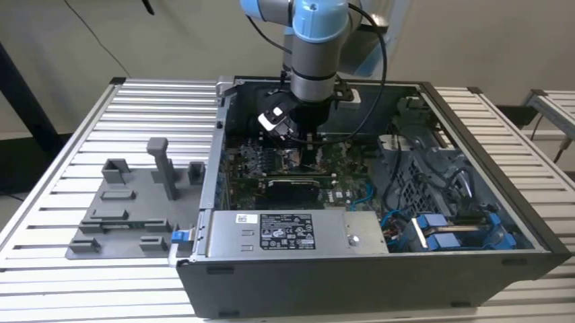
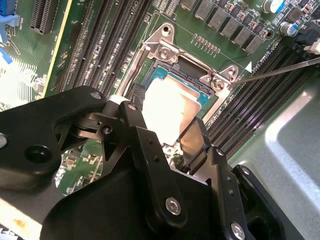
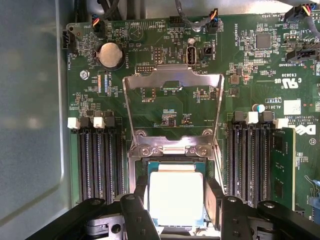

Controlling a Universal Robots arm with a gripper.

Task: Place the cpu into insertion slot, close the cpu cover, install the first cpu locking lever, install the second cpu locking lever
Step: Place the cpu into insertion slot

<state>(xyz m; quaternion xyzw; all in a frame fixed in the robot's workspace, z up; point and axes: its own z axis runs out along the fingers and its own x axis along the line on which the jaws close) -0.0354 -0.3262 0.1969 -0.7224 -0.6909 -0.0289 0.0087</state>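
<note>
The cpu (image 3: 176,197) is seen with its silvery top upward, lying in the insertion slot (image 2: 192,67) or just above it; which of the two cannot be told. It is held between the fingers (image 3: 140,205) of the pincer (image 3: 177,189), which are closed against two opposite edges of the chip. Just beyond the fingertips the slot's hinge bracket (image 3: 172,150) is found. Farther out the cpu cover (image 3: 172,79) is thrown back, its cut-out frame standing clear of the chip. A thin locking lever (image 2: 280,70) is swung out to one side of the pincer. Memory slots (image 3: 100,160) run along the green motherboard (image 3: 240,55) on both flanks of the pincer. The whole is enclosed by the open computer case (image 1: 359,282).

The placing of the chip is judged to be the step in hand. For it to be done well, the chip should be kept level and squared to the slot's rim. It should be lowered straight, without sideways sliding, so that the contacts beneath are not bent. The grip should be kept light.
</note>
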